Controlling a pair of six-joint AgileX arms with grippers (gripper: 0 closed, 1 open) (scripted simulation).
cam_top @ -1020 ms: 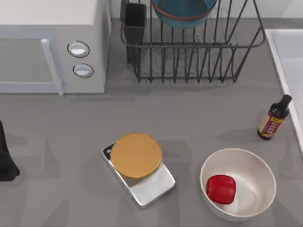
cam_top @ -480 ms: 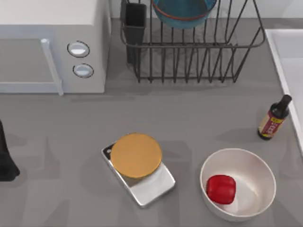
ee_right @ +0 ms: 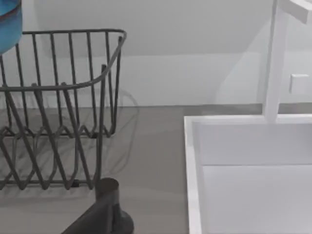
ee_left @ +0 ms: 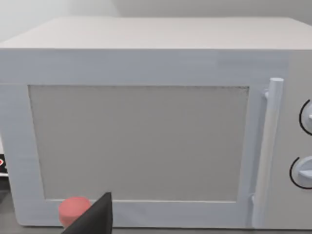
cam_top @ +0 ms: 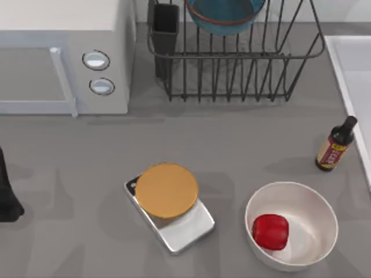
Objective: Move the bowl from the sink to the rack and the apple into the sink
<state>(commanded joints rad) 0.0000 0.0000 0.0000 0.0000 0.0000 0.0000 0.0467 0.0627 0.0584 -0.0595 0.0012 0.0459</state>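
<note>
The teal-blue bowl (cam_top: 225, 14) with its orange-red band stands in the black wire rack (cam_top: 243, 75) at the back of the table, and its edge also appears in the right wrist view (ee_right: 9, 24) above the rack's bars (ee_right: 58, 87). The red apple (cam_top: 270, 231) lies inside a plain white bowl (cam_top: 317, 204) at the front right. The pale sink (cam_top: 348, 69) runs along the right edge, its basin (ee_right: 243, 195) bare. My left arm (cam_top: 7, 200) is parked at the table's left edge, far from all of these.
A white microwave (cam_top: 58, 52) fills the back left, facing the left wrist camera (ee_left: 146, 141). A silver scale with an orange disc (cam_top: 167, 190) sits at front centre. A dark bottle (cam_top: 334, 146) stands between rack and sink. A white tap (ee_right: 275, 58) rises behind the sink.
</note>
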